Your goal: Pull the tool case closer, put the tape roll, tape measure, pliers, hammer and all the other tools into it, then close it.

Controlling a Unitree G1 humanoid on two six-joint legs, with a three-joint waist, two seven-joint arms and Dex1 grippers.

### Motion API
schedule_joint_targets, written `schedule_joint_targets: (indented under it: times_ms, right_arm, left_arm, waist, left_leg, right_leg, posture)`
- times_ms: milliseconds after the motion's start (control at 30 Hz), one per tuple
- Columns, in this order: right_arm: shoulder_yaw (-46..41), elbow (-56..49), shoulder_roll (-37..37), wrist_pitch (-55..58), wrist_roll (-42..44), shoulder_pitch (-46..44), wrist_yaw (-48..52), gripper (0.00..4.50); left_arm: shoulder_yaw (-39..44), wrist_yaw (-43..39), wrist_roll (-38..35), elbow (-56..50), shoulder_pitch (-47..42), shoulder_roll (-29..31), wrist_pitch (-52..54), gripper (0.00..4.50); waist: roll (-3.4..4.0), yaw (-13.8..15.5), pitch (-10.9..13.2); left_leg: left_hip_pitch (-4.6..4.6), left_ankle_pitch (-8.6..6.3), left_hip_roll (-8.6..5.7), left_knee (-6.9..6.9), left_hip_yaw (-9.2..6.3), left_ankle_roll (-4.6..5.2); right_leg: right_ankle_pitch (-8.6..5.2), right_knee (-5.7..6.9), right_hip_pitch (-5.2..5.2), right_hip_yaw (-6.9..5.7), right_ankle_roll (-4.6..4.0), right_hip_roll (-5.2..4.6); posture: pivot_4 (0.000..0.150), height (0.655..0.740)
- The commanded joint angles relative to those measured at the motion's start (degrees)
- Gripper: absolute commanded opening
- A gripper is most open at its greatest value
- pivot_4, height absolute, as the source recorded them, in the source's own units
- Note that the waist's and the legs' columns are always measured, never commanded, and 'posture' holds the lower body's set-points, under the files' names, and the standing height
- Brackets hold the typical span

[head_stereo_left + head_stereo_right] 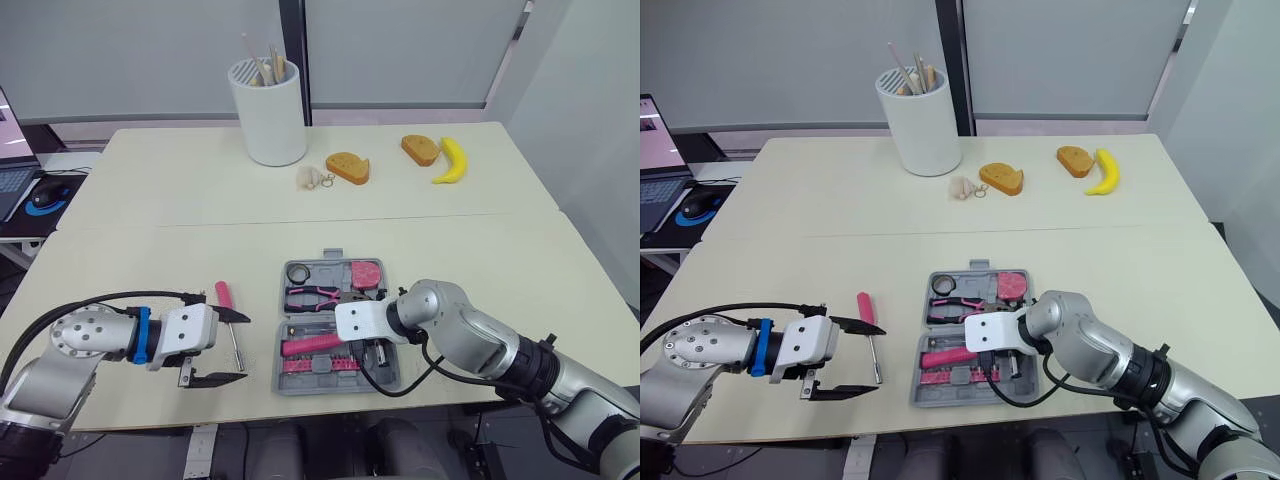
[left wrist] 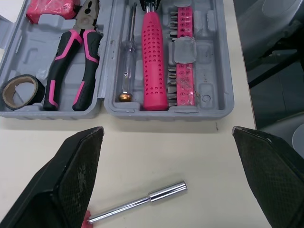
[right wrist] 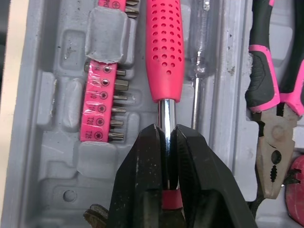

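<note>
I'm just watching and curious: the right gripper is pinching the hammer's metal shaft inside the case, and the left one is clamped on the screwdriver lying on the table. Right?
Not quite. The left gripper is open wide over the screwdriver, not clamped on it, as the left wrist view shows. The right gripper does pinch the hammer by its shaft inside the case.

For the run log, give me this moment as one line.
right pincer shut on pink-handled tool in case | left pincer open over driver on table | case open
</note>
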Motion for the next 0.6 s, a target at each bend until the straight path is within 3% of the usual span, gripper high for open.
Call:
schedule_joint_targets:
  times_ms: [33,133,333,400,600]
  right_arm:
    - [-2.55,-2.42,-0.31,-0.04,0.39,-0.67,0.86,1.56]
    - [-5.14,-4.65,-0.06,0.84,2.62,-0.82,1.76,2.26]
    - [-12.43,-9.43,-0.49,0.2,8.42,-0.79,3.4,2.26]
    - [-14.98,-9.52,0.3,-4.63,10.79,0.59,3.0,2.26]
    - [-15.36,-6.23,0.8,-12.76,12.6,4.6,2.71,0.96]
  left_arm:
    - [-0.36,0.65,0.02,-2.13,-0.78,-0.19,0.77,4.5]
    - [-0.51,0.91,-0.04,-2.64,-1.04,-0.15,1.39,4.5]
    - [-0.13,1.3,-0.28,-3.66,-0.66,0.01,2.38,4.5]
    - [0.03,1.45,-0.33,-4.06,-0.31,-0.03,2.64,4.5]
    - [0.37,1.49,-0.37,-4.27,0.44,-0.02,2.47,4.5]
  waist:
    - [0.0,0.0,0.0]
    - [0.0,-0.01,0.0]
    - [0.0,-0.02,0.0]
    - [-0.01,-0.02,0.0]
    - [-0.01,-0.02,0.0]
  left_leg:
    - [0.0,0.0,0.0,0.0,0.0,0.0]
    - [0.0,0.0,0.0,0.0,0.0,0.0]
    - [0.0,0.0,0.01,0.01,-0.01,0.0]
    - [0.0,0.0,0.0,0.01,-0.02,0.0]
    - [0.01,0.0,0.0,0.01,-0.01,0.0]
  right_leg:
    - [0.0,0.0,0.0,0.0,0.0,0.0]
    - [0.0,0.01,-0.01,0.0,0.0,0.0]
    - [0.0,0.02,0.0,-0.01,0.0,0.0]
    - [0.0,0.02,0.01,-0.01,0.0,0.0]
    - [0.0,0.02,0.01,0.0,0.0,0.0]
  posture:
    - [0.15,0.74]
    - [0.15,0.74]
    - [0.15,0.74]
    - [0.15,0.74]
    - [0.15,0.74]
